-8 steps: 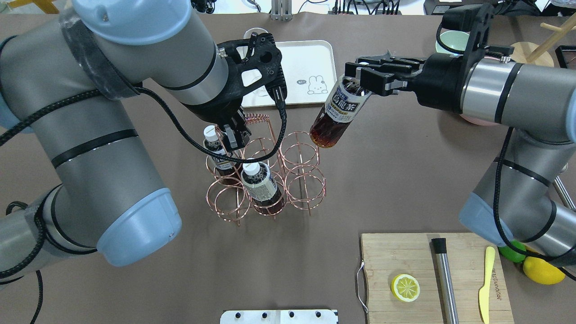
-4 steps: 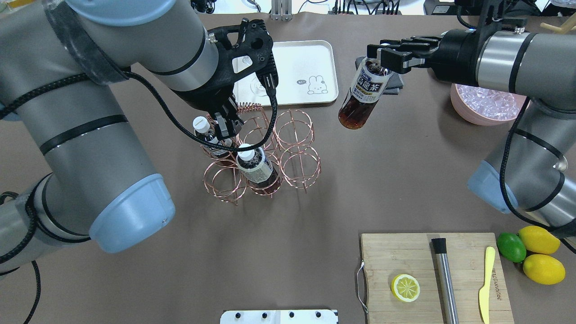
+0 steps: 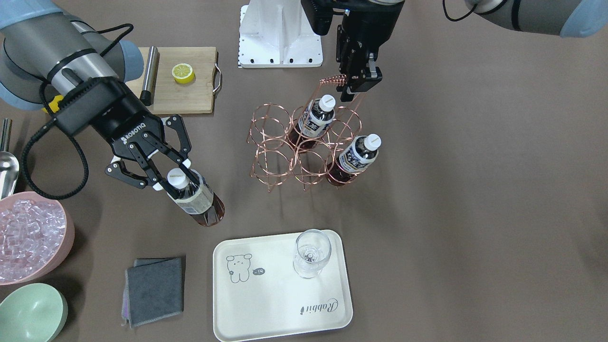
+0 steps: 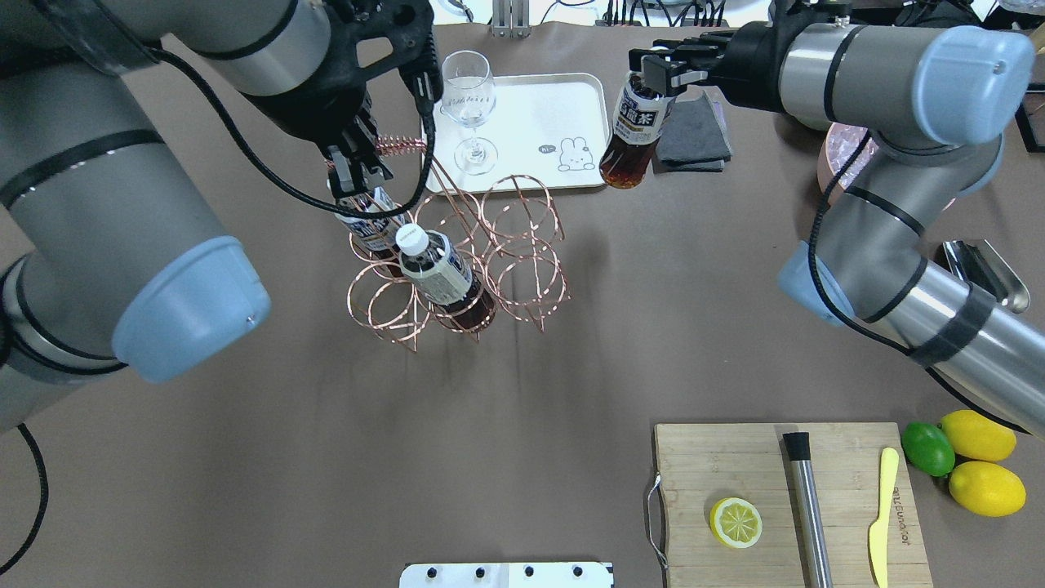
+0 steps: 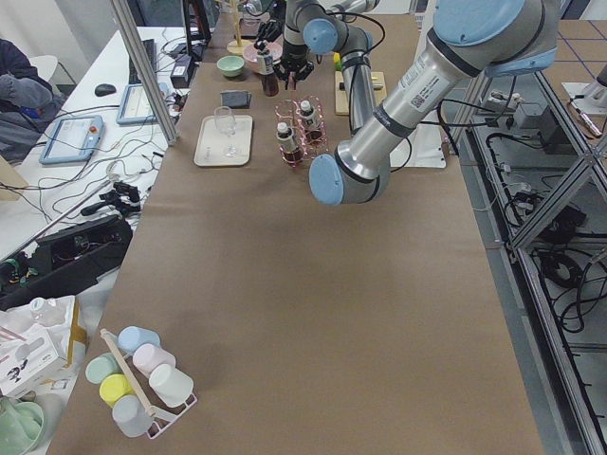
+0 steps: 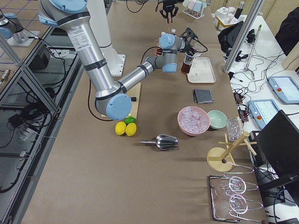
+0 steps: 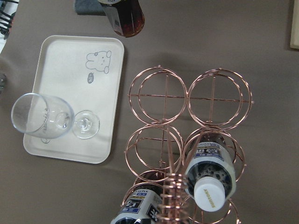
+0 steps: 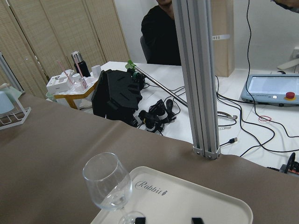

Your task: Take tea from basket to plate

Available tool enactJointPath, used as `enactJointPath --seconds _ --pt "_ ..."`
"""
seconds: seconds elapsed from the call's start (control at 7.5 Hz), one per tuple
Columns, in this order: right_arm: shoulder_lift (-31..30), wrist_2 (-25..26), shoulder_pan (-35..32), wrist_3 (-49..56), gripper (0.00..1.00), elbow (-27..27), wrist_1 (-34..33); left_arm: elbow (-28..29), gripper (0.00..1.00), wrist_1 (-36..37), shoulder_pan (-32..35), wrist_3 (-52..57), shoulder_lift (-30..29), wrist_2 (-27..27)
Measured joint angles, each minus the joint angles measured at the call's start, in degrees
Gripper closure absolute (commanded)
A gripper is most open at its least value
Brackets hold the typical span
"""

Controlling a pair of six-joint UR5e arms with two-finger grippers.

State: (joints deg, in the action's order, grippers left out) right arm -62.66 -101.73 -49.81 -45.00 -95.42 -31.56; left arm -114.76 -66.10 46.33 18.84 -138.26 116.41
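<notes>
Brown-covered table (image 4: 522, 367), cluttered white desks (image 5: 66, 180) beyond

Bright even overhead light, soft shadows on table (image 4: 571, 367), sharp focus throughout

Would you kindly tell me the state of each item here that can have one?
right gripper: shut on tea bottle.
tea bottle: capped, tilted, in the air.
left gripper: shut on basket handle.
basket: two capped bottles inside, four cells empty.
stemmed glass: upright, empty, on plate.
plate: no tea on it yet.
</notes>
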Motion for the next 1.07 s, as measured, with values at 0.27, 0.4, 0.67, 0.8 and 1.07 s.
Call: enactJointPath --seconds 0.27,0.4,0.67,0.8,1.07 --pt "6.47 2.03 -0.02 0.62 1.0 10.33 4.27 -0.02 1.0 1.44 5.06 4.66 2.14 2.29" --pt "9.45 3.03 0.01 0.8 1.0 14.96 5.78 -0.02 1.0 2.12 7.61 7.24 3.73 3.15" --pt "13.71 3.73 0.1 1.43 1.0 21.2 6.7 -0.02 1.0 3.3 13.04 12.94 7.29 4.37" --pt "15.63 4.09 0.18 1.61 1.0 24.05 6.87 -0.03 1.0 3.61 15.78 16.07 9.21 4.73" --pt "18.15 5.43 1.37 2.34 1.0 28.72 8.05 -0.02 1.0 3.84 20.54 22.05 12.75 4.89"
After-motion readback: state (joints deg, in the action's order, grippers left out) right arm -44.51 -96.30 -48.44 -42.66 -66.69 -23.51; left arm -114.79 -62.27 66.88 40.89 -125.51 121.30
